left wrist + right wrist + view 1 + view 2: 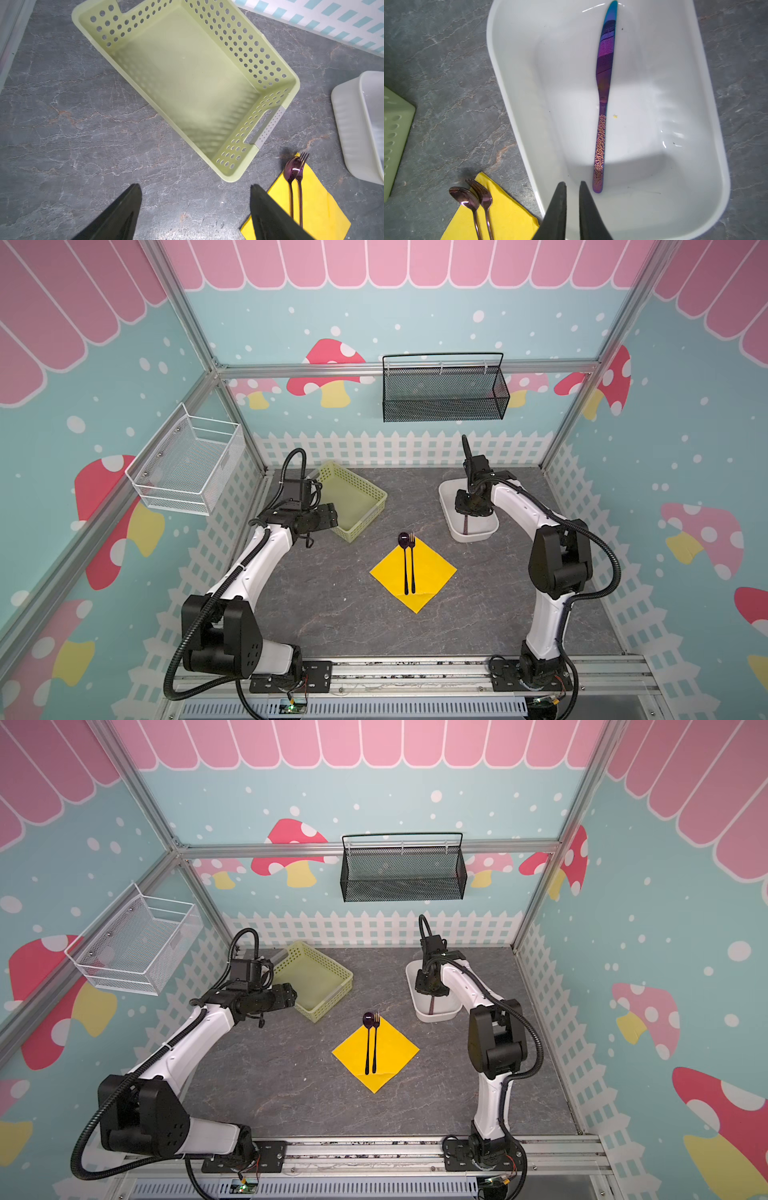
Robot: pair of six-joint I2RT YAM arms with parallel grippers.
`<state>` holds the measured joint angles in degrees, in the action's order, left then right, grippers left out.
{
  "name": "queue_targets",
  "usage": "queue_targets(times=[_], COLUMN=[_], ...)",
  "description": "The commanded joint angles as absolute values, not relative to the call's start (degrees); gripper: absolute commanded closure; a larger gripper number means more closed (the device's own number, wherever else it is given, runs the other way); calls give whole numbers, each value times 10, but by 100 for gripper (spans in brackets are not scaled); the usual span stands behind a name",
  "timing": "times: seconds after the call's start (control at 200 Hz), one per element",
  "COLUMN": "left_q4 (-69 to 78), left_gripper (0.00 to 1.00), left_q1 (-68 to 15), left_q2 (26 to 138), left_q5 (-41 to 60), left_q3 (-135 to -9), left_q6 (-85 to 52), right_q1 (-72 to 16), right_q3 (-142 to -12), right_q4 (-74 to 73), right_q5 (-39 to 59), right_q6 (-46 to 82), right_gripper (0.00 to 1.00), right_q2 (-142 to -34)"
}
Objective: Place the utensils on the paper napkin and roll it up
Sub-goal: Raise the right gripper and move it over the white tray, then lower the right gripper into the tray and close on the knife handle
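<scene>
**A:** Where do the utensils stand?

**B:** The spoon and fork lie side by side across the middle of the paper napkin, heads poking past its far corner onto the table. The knife is not there yet. It lies flat on the floor of the white tub.

**A:** And the tools?

**B:** The right tool hangs over the tub, its fingers nearly together with only a thin gap and nothing between them. The knife's handle end sits just beside the tips. The left tool is spread wide and empty, beside the green basket.

**A:** What worries you?

**B:** I think the jaws need to part before going down. As narrow as they are, they would likely press on the handle and skid it along the slick floor. The knife is thin and lies flat, so the pinch could slip off. The handle end is also near the tub's wall, so a finger may strike the wall and shove the tub.

**A:** And later?

**B:** Setting the knife down could nudge the spoon and fork out of line or drag the light napkin. With the heads overhanging, a loose roll may let pieces slide out.
</scene>
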<state>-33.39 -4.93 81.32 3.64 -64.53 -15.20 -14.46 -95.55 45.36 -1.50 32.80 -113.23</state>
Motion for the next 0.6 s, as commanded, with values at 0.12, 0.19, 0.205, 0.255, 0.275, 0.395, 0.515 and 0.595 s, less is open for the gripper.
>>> queue_targets(times=[0.12,0.19,0.205,0.255,0.275,0.395,0.515,0.595], left_q4=[-335,-335,-336,-335,-335,-335,-335,-335], left_gripper=[17,17,17,17,17,17,17,17], left_q1=[-47,-47,-47,-47,-47,-47,-47,-47], left_q2=[796,793,793,792,792,790,787,787], left_q5=[28,26,27,29,28,29,22,15], left_q3=[-648,-647,-647,-646,-645,-645,-645,-645], left_q6=[-152,-152,-152,-152,-152,-152,-150,-147], right_q1=[-132,-130,-129,-127,-125,-119,-112,-108], right_q3=[-978,-986,-987,-993,-995,-1005,-1018,-1029], right_q4=[475,477,478,482,483,483,485,486], right_q5=[-34,-37,-38,-40,-41,-41,-38,-32], right_q6=[321,321,321,320,320,313,308,306], right_gripper=[83,82,82,82,81,79,79,79], right_q2=[-1184,-1195,-1197,-1204,-1207,-1224,-1244,-1257])
